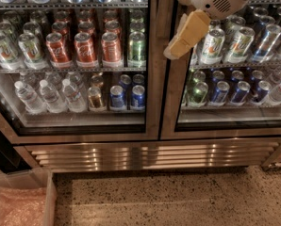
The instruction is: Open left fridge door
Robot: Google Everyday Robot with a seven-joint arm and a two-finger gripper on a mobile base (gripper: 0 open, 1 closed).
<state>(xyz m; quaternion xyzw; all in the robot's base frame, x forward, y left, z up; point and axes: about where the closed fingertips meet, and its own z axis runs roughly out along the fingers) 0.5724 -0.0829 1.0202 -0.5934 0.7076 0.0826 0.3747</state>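
Observation:
The left fridge door (152, 79) is a glass pane in a bronze-steel frame and stands shut. Red cola cans (86, 48) and clear water bottles (48, 97) show through its glass. My gripper (185, 36) comes in from the top right, white arm and tan fingers pointing down and left. It hangs in front of the centre posts, just right of the left door's right edge, over the matching right door (171, 88). I see no gap between door and frame.
The right glass door shows green-white cans (211, 46) and blue cans (235, 91). A steel louvred grille (150, 154) runs under both doors. A clear plastic bin (18, 199) with pink wrap sits on the speckled floor at bottom left.

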